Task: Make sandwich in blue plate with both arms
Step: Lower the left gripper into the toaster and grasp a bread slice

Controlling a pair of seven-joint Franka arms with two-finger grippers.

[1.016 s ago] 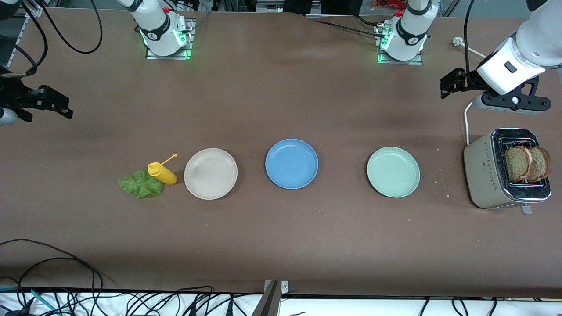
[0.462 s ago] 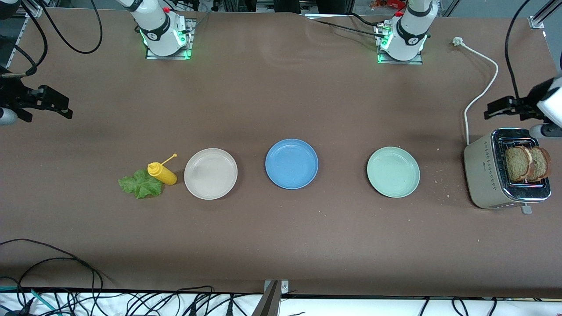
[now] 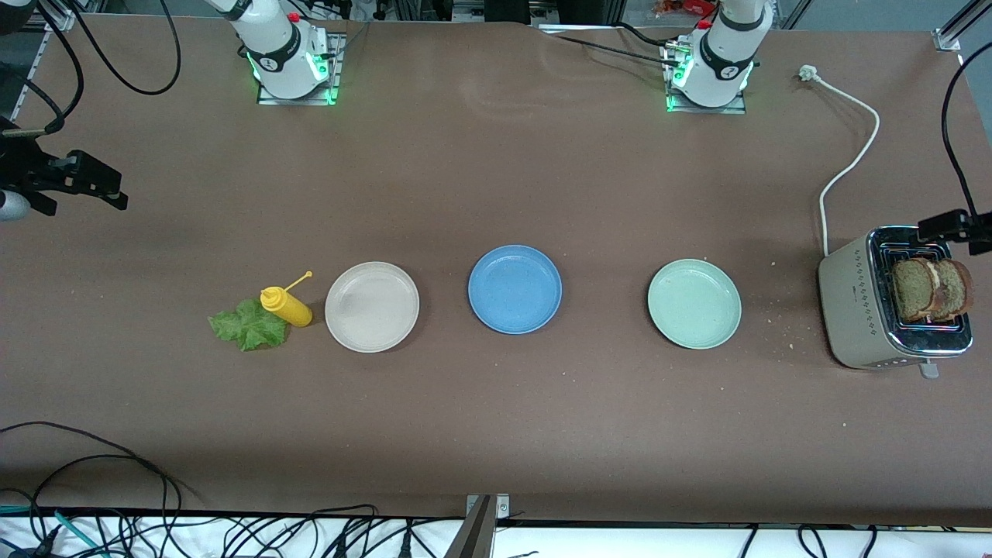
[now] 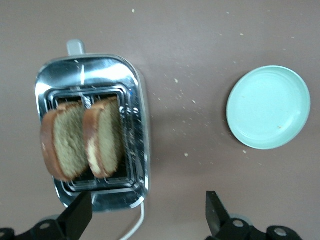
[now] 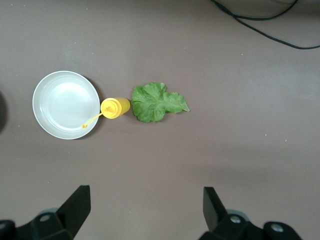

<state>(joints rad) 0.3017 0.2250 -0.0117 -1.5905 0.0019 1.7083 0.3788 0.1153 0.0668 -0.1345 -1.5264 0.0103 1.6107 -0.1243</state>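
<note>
The left tool (image 4: 145, 220) is hanging wide open and empty over the toaster (image 3: 891, 304) at the left arm's end of the counter (image 3: 496, 434), where two bread slices (image 4: 82, 137) are standing in the slots. The right tool (image 5: 142, 215) is also hanging wide open and empty, over the counter's other end near the lettuce leaf (image 3: 246, 325) and yellow bottle (image 3: 287, 305). The blue plate (image 3: 514, 289) is sitting bare mid-counter, between a beige plate (image 3: 372, 306) and a pale green plate (image 3: 694, 303).

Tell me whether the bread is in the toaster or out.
In. Both bread slices stand upright in the toaster slots, tops sticking out above the rim.
</note>
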